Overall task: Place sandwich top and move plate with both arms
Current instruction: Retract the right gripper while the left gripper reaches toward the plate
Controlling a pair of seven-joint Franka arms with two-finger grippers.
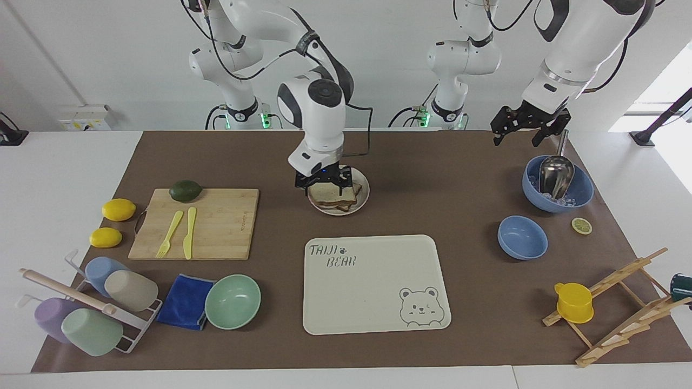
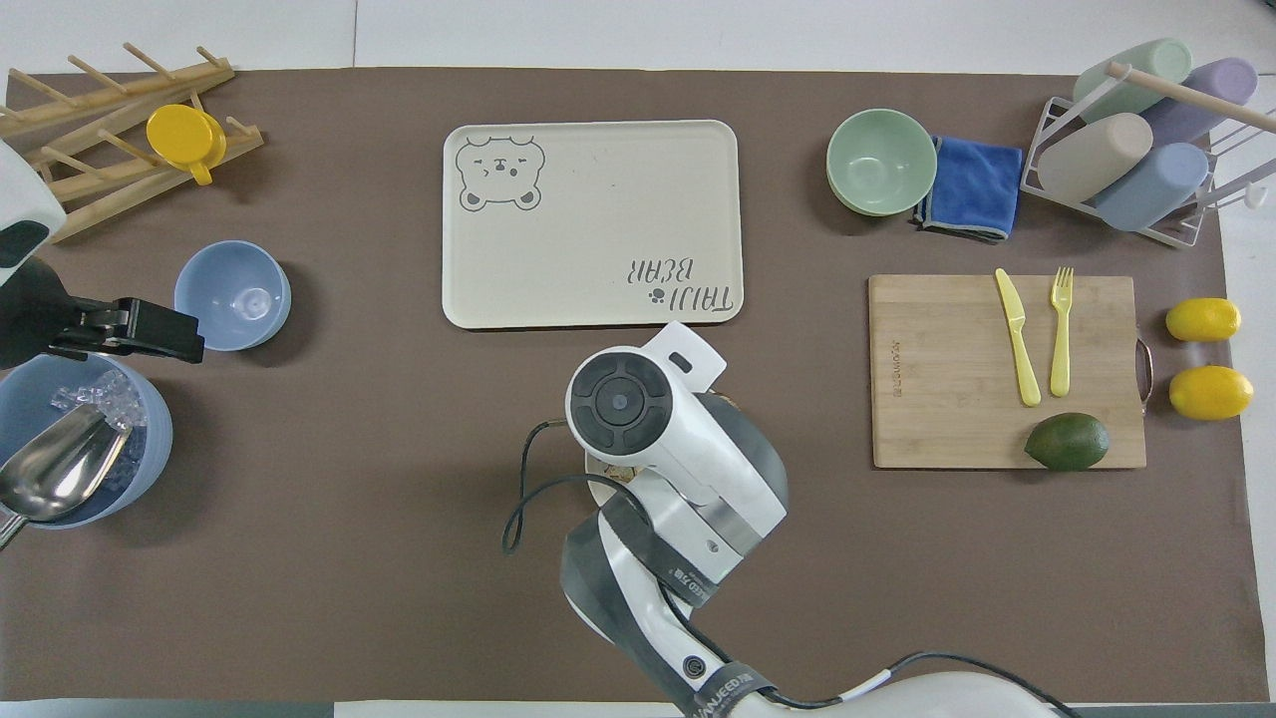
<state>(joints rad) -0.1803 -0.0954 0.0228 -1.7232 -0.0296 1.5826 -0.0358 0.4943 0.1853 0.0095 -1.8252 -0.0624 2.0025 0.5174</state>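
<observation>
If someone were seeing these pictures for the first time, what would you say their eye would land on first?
Most likely the right claw, open and hanging just over the sandwich top stacked on the plate in the middle of the table. Next, the large bear tray, farther from the robots than the plate. At the left arm's end, the left claw waits, open, in the air near the blue bowl holding ice and a metal scoop.
</observation>
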